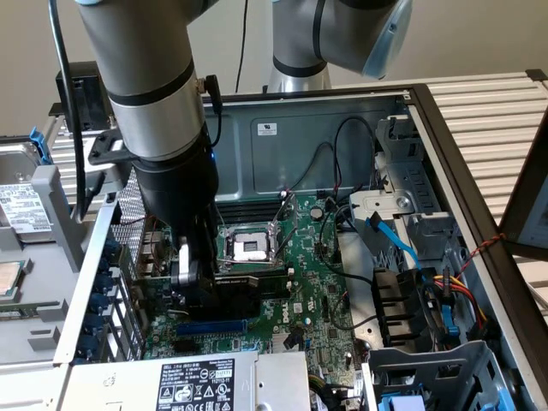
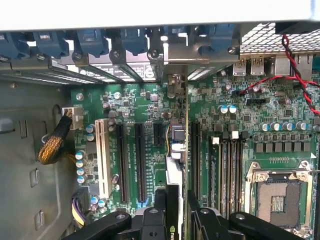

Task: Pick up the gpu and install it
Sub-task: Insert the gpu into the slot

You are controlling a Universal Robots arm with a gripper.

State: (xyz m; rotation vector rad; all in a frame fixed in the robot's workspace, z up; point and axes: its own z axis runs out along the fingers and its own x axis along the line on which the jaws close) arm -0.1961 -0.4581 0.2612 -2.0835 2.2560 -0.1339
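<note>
Gripper clamped on the gpu, a small card w/ black shroud on a green board. One black finger sits on each side of it, and the jaws are only as far apart as the card is thick.

Wrist view: card is seen edge-on, standing upright over the green mobo. Thin board edge runs straight toward the rear wall of the grey metal case. Bracket end sits by the rear slot openings, under the row of blue plastic retention clips.

Card lines up just beside the long black expansion slot nearest the memory slots. Two more long black slots and a white slot lie on its other side, uncovered. Can't tell if the edge connector is touching a slot or hanging above it; the shroud hides that.

Empty silver-framed CPU socket is past the memory slots, well apart from the card. Red/black twisted wire runs near the rear I/O corner. Braided yellow/black cable is plugged in at the far board edge.

Ext view: grey robot arm reaches down into the open case, wrist low over the mobo just beside the socket. Grey PSU box w/ black label is at the near edge. Blue flat cable is over by the drive bays on the exterior view's right.
</note>
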